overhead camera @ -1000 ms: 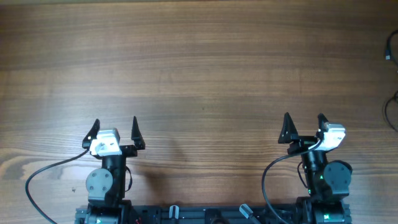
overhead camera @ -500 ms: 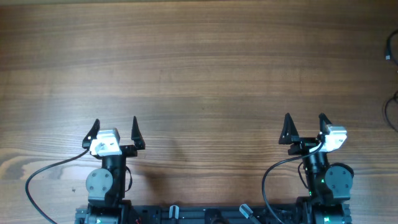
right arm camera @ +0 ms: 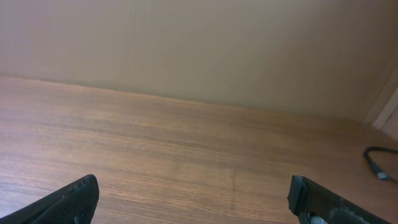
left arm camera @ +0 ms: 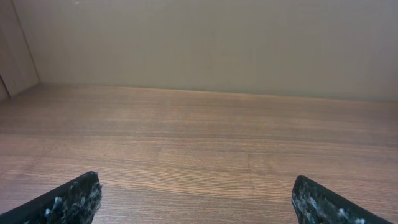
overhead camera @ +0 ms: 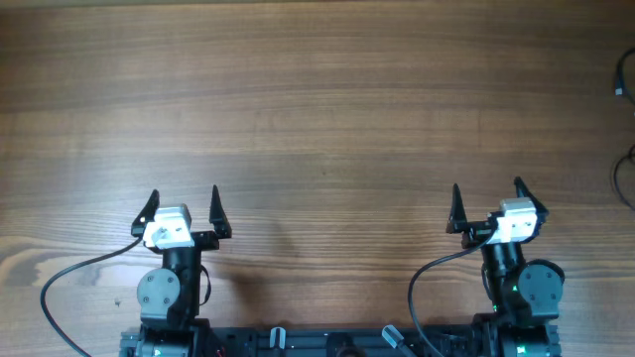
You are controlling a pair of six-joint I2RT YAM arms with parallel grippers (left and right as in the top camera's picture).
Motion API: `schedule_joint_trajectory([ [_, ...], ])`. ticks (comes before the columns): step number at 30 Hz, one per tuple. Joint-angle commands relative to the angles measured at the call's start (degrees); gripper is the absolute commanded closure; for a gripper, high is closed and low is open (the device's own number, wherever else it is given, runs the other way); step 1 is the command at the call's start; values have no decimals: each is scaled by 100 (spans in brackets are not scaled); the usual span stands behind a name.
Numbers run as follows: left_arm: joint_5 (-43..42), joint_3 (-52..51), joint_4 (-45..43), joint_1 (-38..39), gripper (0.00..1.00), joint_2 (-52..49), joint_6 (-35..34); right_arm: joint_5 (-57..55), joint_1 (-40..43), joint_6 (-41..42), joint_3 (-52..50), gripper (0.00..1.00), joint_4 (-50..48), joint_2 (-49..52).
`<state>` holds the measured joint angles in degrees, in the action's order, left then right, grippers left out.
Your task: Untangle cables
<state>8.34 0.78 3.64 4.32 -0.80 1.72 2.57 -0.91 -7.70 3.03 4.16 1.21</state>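
Two thin black cables point(overhead camera: 619, 84), perhaps plug-ended, cross grainy wooden table point(overhead camera: 317, 99)

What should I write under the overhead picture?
Open left gripper and right gripper over a brown wooden table; thin black cables at its right edge.

a brown wood-grain table point(overhead camera: 317, 99) meets a plain beige wall point(left arm camera: 205, 43) at its far edge.

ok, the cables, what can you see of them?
Only bits: thin black cables at the table's far right edge, mostly cut off in the overhead view. One curved stretch, one strand ending in a plug. The right wrist view shows a plug end lying on the wood. Nothing else visibly touches them.
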Motion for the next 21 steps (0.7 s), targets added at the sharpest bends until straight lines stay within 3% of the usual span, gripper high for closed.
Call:
schedule_joint_trajectory([
  [1,72,-42,-20,-48,0,46,107,-13,46,-317,-76,0,-2,-101],
  [10,72,-42,-17,-48,0,46,107,7,46,472,-76,0,0,-101],
  [21,70,-42,-17,-48,0,46,107,9,46,487,-76,0,0,-103],
])
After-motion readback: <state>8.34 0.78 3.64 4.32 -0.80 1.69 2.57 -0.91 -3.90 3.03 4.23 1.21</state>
